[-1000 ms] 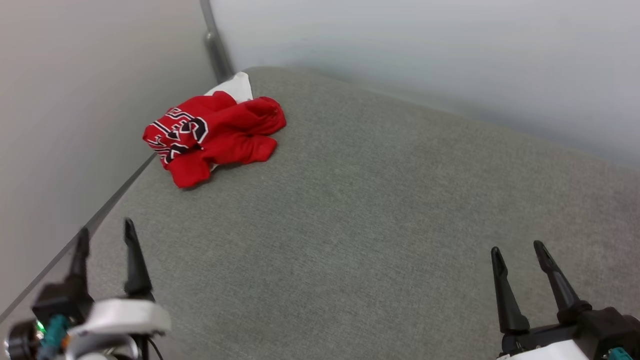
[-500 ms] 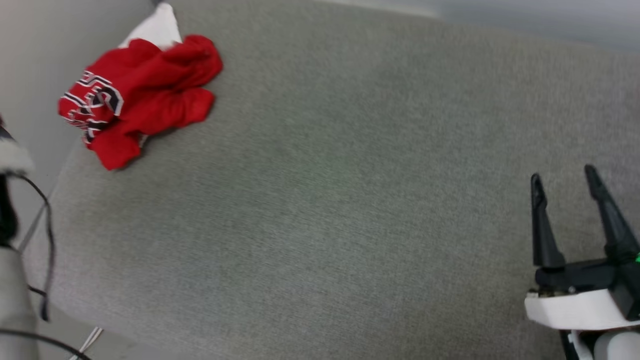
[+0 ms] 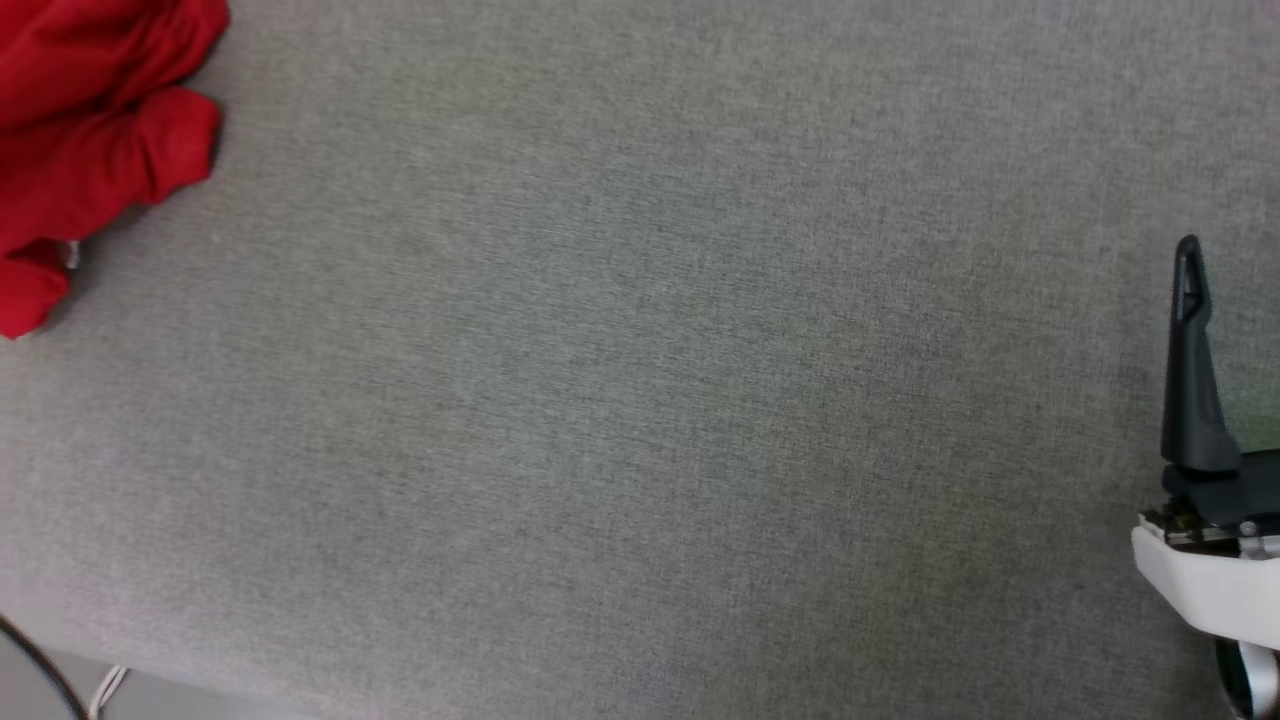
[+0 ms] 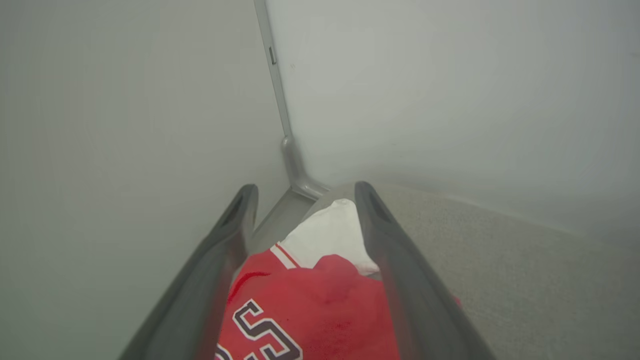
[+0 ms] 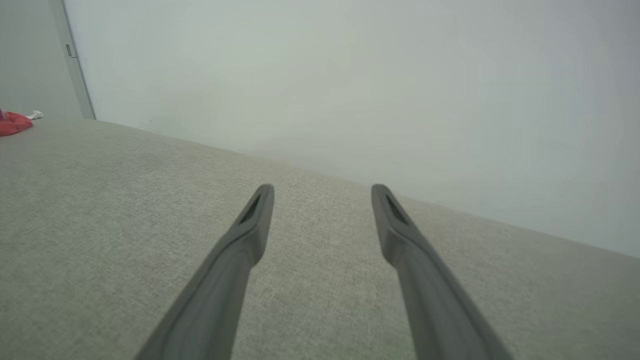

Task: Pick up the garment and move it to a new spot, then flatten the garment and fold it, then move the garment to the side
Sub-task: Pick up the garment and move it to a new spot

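The garment (image 3: pixel 90 150) is a crumpled red heap at the upper left corner of the head view, cut off by the frame. In the left wrist view the garment (image 4: pixel 310 310) shows red cloth, a white sleeve and a black white-outlined letter. My left gripper (image 4: pixel 306 192) is open and points toward it, still short of it, its fingers framing the heap with nothing between them. My right gripper (image 5: pixel 322 192) is open and empty over bare cushion, far from the garment (image 5: pixel 12 123). A single dark finger (image 3: pixel 1188 350) of it rises at the right edge of the head view.
The garment lies on a wide grey fabric surface (image 3: pixel 640 400) in a corner of two pale walls joined by a grey post (image 4: pixel 280 100). The surface's front edge and a dark cable (image 3: pixel 40 670) show at the lower left.
The head camera has tipped down and swung right, so the garment has slid to the picture's upper left corner. My left arm has left the lower left; the right gripper sits nearer the right edge.
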